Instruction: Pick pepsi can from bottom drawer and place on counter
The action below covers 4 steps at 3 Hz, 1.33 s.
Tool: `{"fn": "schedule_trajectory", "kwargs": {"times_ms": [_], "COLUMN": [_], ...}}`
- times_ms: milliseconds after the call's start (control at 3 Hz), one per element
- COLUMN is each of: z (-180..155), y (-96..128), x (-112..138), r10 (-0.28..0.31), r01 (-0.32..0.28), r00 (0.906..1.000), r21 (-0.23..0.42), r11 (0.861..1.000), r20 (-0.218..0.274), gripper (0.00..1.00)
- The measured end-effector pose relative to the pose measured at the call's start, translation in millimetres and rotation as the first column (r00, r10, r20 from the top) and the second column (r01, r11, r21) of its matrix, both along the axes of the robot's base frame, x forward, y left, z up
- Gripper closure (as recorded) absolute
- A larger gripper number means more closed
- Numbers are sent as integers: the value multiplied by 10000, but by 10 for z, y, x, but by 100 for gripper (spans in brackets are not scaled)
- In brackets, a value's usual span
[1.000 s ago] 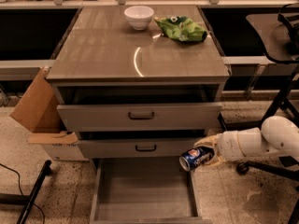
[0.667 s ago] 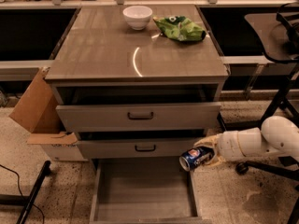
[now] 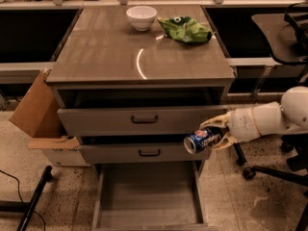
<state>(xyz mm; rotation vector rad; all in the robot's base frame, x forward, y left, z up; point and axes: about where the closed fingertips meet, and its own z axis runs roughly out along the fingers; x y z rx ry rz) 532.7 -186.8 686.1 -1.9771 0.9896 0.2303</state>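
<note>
My gripper (image 3: 215, 133) reaches in from the right and is shut on the pepsi can (image 3: 202, 140), a dark blue can held on its side with its silver end pointing left. It hangs in front of the right end of the middle drawer, above the bottom drawer (image 3: 149, 196). The bottom drawer is pulled out, and its flat grey inside shows nothing in it. The counter (image 3: 115, 52) is the glossy wood-grain top of the cabinet, well above the can.
A white bowl (image 3: 141, 17) and a green chip bag (image 3: 185, 29) sit at the back of the counter. The top drawer (image 3: 144, 119) is partly open. A cardboard box (image 3: 36, 114) stands at the left. An office chair base (image 3: 274, 170) is at the right.
The can and my gripper have risen slightly in front of the middle drawer. Nothing else has moved.
</note>
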Motion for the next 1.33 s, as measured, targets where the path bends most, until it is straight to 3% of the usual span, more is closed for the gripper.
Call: {"fn": "schedule_trajectory", "kwargs": {"times_ms": [333, 667, 1000, 1333], "z": [607, 608, 852, 1389], "y": [61, 61, 161, 375], "x": [84, 84, 92, 187], "r10": [-521, -519, -122, 372], "r01": [522, 520, 120, -380], "r00": [9985, 9985, 9997, 9982], "r21": [-93, -92, 101, 164], "r11": [9986, 9986, 9999, 9991], "r20": [148, 148, 226, 472], "gripper": [100, 100, 100, 100]}}
